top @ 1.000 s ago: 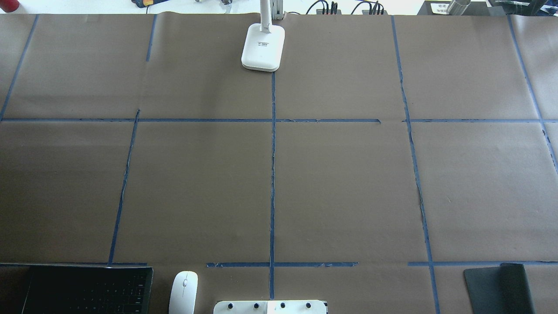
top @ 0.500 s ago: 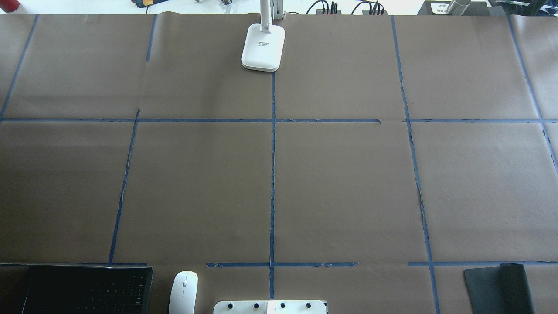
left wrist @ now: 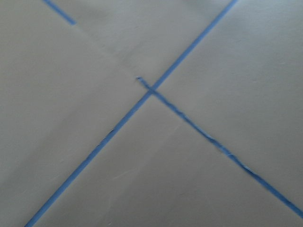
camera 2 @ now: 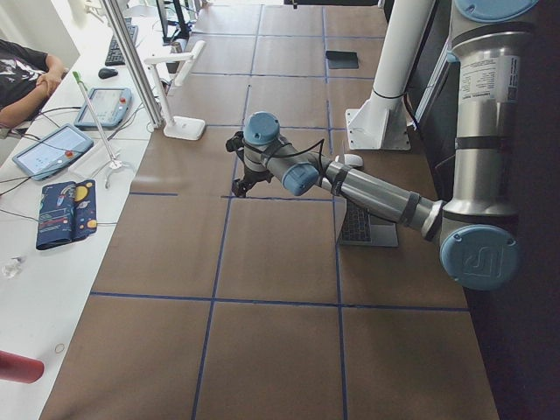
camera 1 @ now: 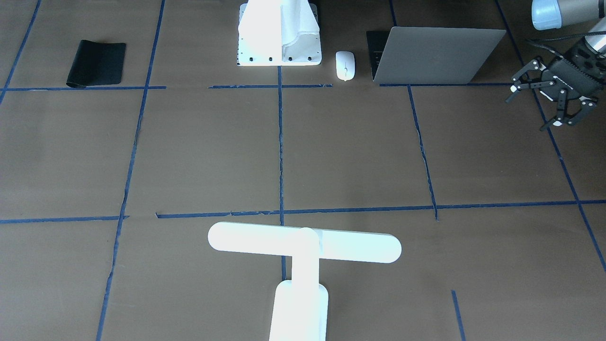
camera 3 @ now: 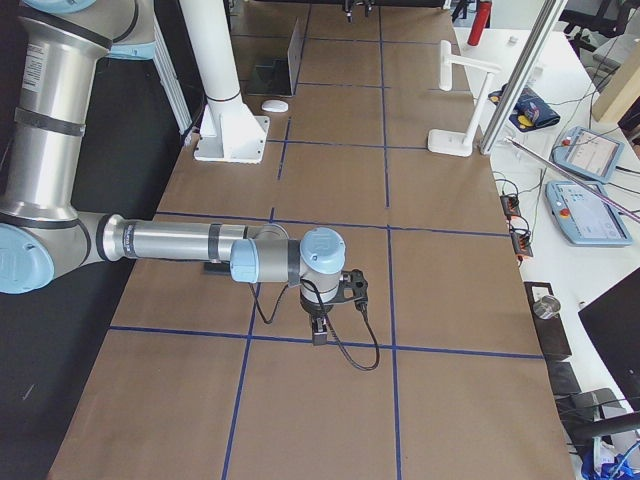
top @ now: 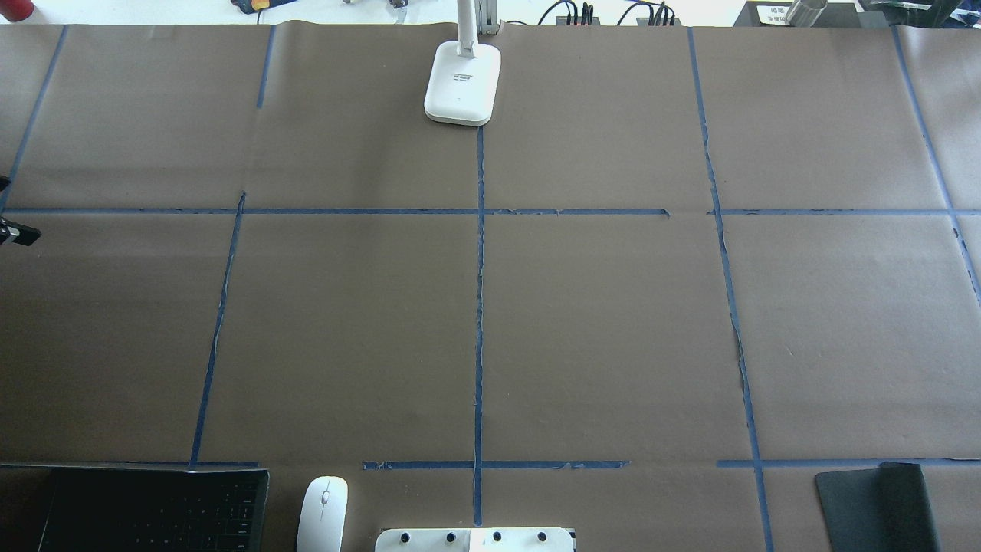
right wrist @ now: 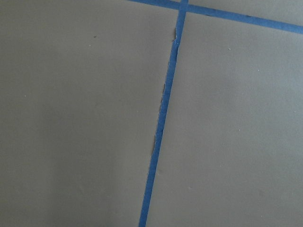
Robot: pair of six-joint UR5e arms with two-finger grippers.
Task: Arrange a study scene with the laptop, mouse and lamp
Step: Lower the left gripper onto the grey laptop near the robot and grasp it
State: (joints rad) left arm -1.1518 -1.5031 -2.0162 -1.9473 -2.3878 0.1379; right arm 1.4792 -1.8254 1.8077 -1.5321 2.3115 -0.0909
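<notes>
Just inboard of my left tool (camera 1: pixel 528 111), jaws apart and empty, I note the laptop (camera 1: pixel 435 54), nearest this arm

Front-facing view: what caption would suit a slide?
Grey laptop, white mouse and black mat lie by the robot's pedestal, the T-shaped lamp stands opposite, left gripper hovers open.

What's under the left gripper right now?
Under the left gripper the wrist view shows only brown paper and crossing blue tape; no object. From the front, it hides a patch.
</notes>
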